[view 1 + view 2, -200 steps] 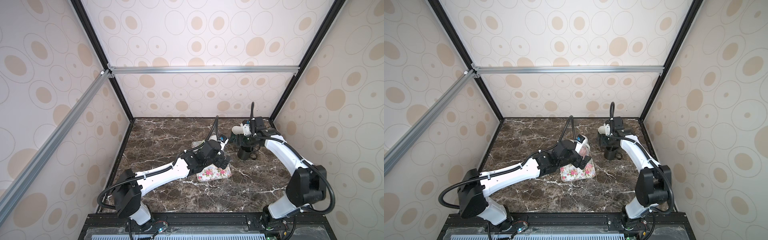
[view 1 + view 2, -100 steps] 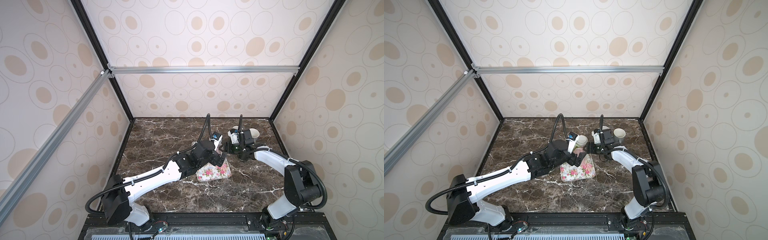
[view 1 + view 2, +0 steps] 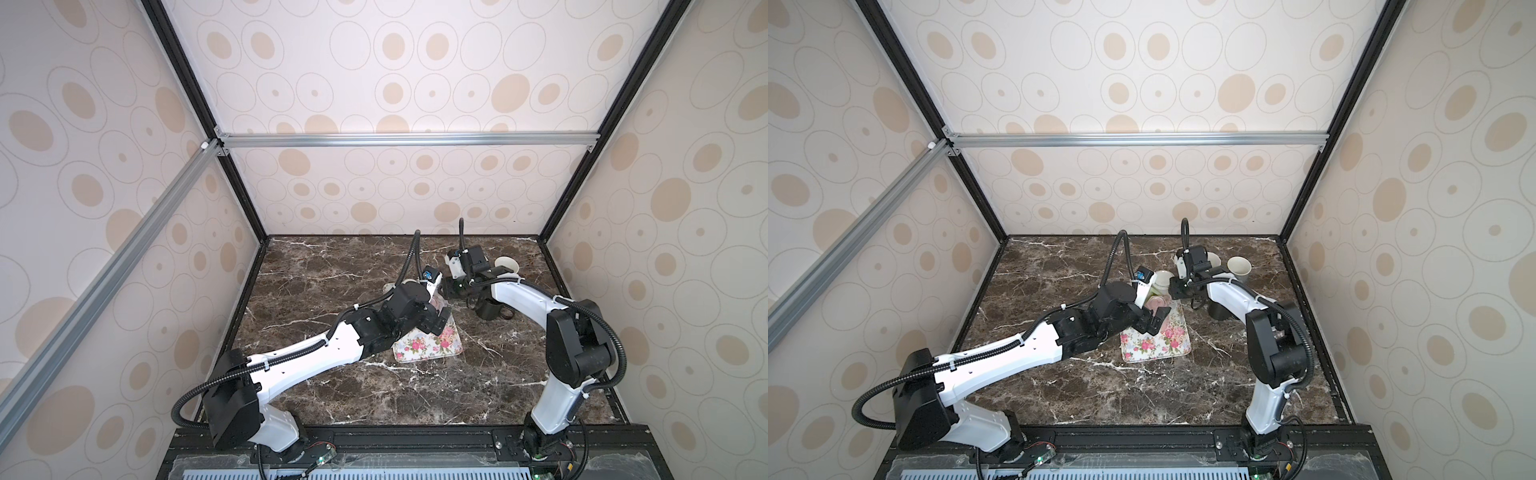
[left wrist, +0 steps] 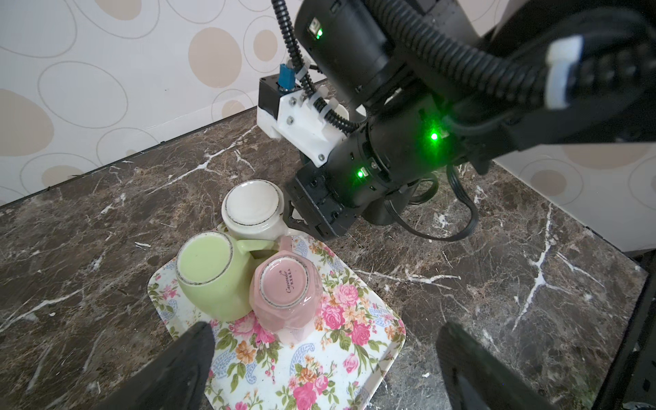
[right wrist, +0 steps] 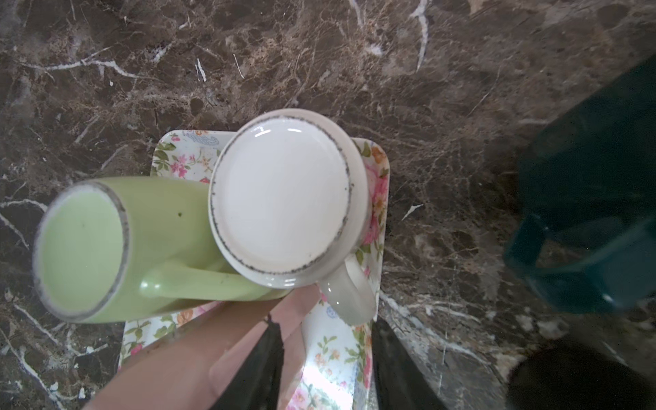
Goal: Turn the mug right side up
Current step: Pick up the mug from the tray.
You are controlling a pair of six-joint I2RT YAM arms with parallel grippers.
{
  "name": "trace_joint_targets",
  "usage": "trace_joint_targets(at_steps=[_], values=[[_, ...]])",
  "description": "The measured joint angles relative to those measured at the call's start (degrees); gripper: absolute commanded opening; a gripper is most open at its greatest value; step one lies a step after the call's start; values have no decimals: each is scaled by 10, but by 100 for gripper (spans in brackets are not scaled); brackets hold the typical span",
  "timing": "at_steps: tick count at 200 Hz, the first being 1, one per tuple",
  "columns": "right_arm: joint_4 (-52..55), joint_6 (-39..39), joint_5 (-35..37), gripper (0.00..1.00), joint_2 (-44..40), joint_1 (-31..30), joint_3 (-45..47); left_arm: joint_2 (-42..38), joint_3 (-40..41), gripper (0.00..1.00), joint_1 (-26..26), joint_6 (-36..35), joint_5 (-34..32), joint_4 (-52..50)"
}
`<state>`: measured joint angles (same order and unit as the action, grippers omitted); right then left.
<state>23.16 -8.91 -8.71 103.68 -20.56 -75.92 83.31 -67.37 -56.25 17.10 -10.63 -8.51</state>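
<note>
Three mugs stand upside down at the far end of the floral tray: a white mug, a green mug and a pink mug. My right gripper is low at the tray's far corner, by the white mug's handle. Its jaws are part-way apart with tray showing between them, and the pink mug lies against one finger. The left gripper hovers wide open over the tray, just short of the pink mug, holding nothing.
A dark mug stands upright on the marble right of the tray, under my right forearm. A cream cup and a dark green mug with a pale inside stand near the back wall. The enclosure walls close in at the back and both sides.
My right arm has swung left from the dark mug to the white mug at the tray's far end, and its jaws have narrowed. The left arm has hardly moved.
</note>
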Motion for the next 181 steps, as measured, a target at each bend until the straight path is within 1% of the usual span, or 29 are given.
trace_joint_targets(at_steps=[57, 95, 108, 124, 146, 157, 181], values=[[89, 62, 10, 38, 65, 0, -95, 2, 0, 98, 0, 0, 2, -4], [129, 87, 24, 38, 97, -3, -137, 2, 0, 98, 0, -2, 2, -6], [138, 94, 30, 36, 107, -5, -145, 2, 0, 98, 0, -4, 2, -6], [149, 99, 35, 32, 119, -8, -155, 2, 0, 98, 0, -4, 2, -7], [155, 106, 43, 30, 129, -13, -161, 2, 0, 98, 0, -4, 1, -7], [158, 109, 47, 27, 133, -17, -166, 2, 0, 98, 0, -4, 1, -7], [177, 119, 58, 26, 145, -28, -188, 3, 0, 98, 0, -4, 2, -7]])
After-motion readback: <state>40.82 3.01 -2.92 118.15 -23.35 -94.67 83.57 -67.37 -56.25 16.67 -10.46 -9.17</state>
